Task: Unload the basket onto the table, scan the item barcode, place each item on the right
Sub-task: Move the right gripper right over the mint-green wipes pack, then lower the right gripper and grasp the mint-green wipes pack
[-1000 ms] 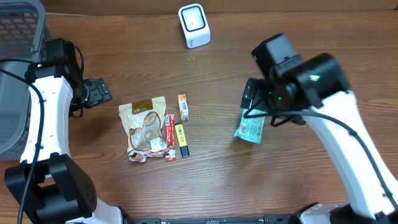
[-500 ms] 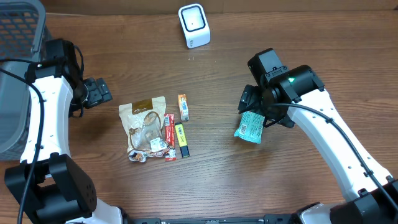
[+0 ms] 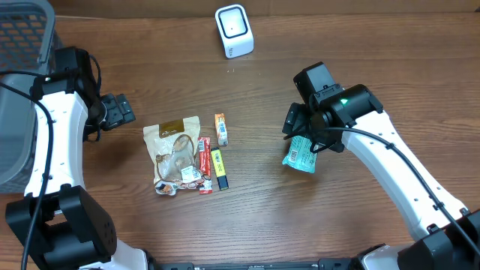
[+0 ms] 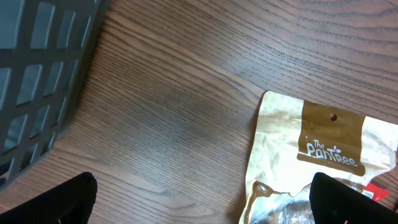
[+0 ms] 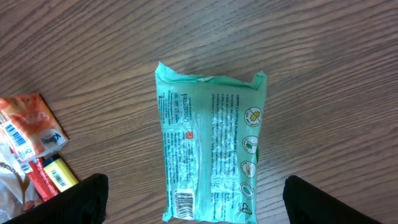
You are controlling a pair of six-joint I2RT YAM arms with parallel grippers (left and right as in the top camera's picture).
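A teal packet point(image 3: 302, 154) lies flat on the wooden table right of centre. In the right wrist view the packet point(image 5: 211, 143) shows its printed back, with a barcode point(image 5: 184, 203) at its lower left corner. My right gripper point(image 3: 303, 133) hangs directly over it, open. Its fingers point(image 5: 78, 200) stand wide on either side of the packet's near end, clear of it. A white scanner point(image 3: 234, 30) stands at the back centre. My left gripper point(image 3: 120, 111) is open at the far left, with only bare wood between its fingers point(image 4: 59, 202).
A pile of snacks lies left of centre: a brown and cream pouch point(image 3: 174, 146), a red stick point(image 3: 204, 159), a yellow stick point(image 3: 218, 166) and an orange packet point(image 3: 220, 128). A grey basket point(image 3: 19, 90) fills the far left edge.
My right arm has come down and slightly left over the teal packet, and its jaws have narrowed a little. The left arm has not moved.
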